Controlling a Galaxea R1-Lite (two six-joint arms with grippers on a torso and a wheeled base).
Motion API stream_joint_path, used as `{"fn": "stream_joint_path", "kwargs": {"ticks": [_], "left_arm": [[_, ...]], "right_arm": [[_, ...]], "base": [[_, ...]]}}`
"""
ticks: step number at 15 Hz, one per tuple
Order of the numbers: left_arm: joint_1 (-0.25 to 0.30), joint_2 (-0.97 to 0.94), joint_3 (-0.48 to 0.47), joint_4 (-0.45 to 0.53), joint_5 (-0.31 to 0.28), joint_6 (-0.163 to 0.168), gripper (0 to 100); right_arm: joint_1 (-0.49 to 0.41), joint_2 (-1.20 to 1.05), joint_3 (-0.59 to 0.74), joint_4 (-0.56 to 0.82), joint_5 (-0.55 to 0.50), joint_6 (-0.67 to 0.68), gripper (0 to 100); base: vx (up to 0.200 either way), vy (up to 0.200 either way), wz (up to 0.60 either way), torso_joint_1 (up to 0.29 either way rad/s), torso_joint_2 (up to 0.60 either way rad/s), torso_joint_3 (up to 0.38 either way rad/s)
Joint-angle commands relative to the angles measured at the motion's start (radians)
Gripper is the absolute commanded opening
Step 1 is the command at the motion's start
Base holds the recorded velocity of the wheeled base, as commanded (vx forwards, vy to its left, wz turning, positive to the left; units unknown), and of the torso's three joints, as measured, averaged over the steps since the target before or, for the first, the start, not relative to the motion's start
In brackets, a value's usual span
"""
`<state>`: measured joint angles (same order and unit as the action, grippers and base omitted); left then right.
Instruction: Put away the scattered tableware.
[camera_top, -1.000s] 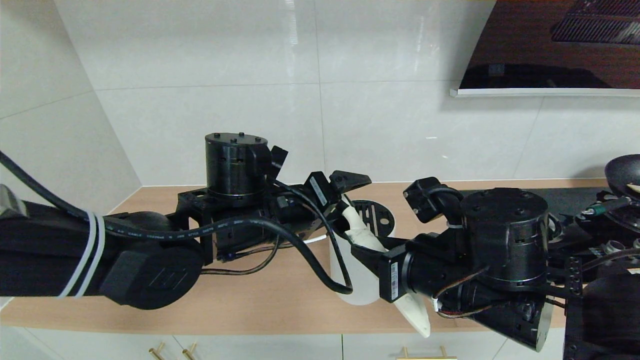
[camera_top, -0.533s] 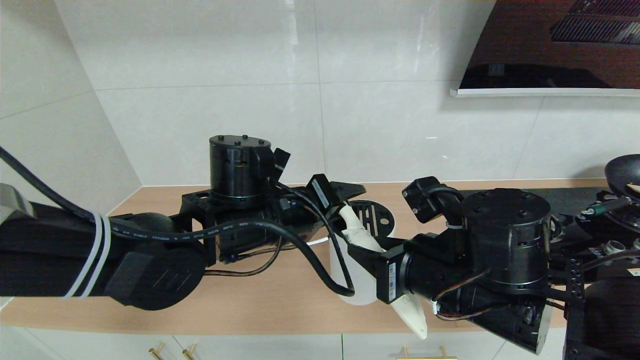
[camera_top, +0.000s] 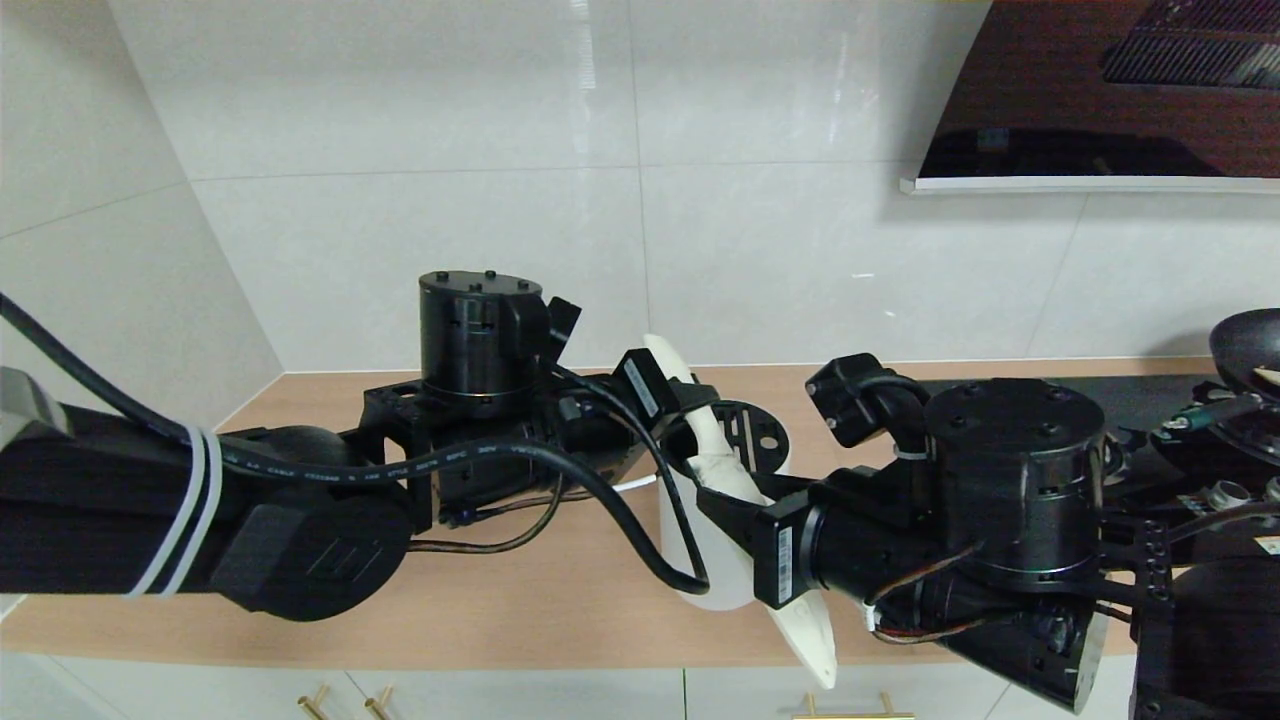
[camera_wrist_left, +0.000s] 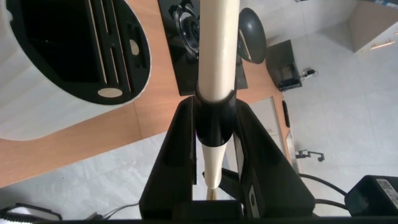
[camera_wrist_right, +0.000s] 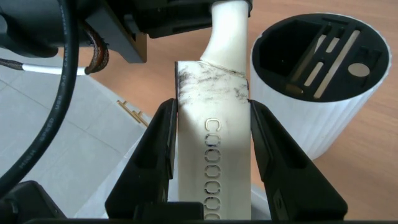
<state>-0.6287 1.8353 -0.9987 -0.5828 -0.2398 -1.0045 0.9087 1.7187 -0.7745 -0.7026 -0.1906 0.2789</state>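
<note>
Both grippers are gripping one white knife (camera_top: 716, 456). The left gripper (camera_top: 688, 398) is pinching its narrow rounded end, jaws closed tight on it. The right gripper (camera_top: 730, 497) is clamping the wide flat part between its fingers. A white utensil holder (camera_top: 715, 575) is standing on the wooden counter (camera_top: 560, 570), just beside and below the two grippers.

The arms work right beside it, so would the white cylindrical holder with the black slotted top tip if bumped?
Probably not easily: the white cylindrical holder looks wide for its height, flat on the wooden counter. It seems light plastic, so a bump would likely slide it.
</note>
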Motion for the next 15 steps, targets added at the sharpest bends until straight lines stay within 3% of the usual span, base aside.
{"fn": "stream_joint_path", "kwargs": {"ticks": [1, 5, 6, 12, 14, 15], "left_arm": [[0.000, -0.002, 0.000, 0.000, 0.000, -0.002, 0], [0.000, -0.004, -0.001, 0.000, 0.000, -0.008, 0], [0.000, -0.004, -0.001, -0.002, 0.000, -0.008, 0], [0.009, -0.028, -0.003, -0.003, 0.005, -0.008, 0], [0.038, -0.054, -0.003, -0.003, 0.019, 0.004, 0], [0.053, -0.071, -0.003, -0.003, 0.028, 0.029, 0]], "right_arm": [[0.001, -0.002, 0.000, 0.000, -0.001, 0.000, 0], [0.001, -0.002, 0.000, 0.000, -0.001, -0.001, 0], [0.001, -0.002, 0.000, 0.000, -0.001, -0.001, 100], [-0.004, -0.025, 0.003, -0.034, -0.007, -0.001, 100], [-0.040, -0.083, 0.001, -0.034, -0.021, -0.007, 100], [-0.068, -0.113, 0.001, -0.029, -0.020, -0.009, 100]], "base": [[0.000, 0.000, 0.00, 0.000, 0.00, 0.000], [0.000, 0.000, 0.00, 0.000, 0.00, 0.000], [0.000, 0.000, 0.00, 0.000, 0.00, 0.000], [0.000, 0.000, 0.00, 0.000, 0.00, 0.000], [0.000, 0.000, 0.00, 0.000, 0.00, 0.000], [0.000, 0.000, 0.00, 0.000, 0.00, 0.000]]}}
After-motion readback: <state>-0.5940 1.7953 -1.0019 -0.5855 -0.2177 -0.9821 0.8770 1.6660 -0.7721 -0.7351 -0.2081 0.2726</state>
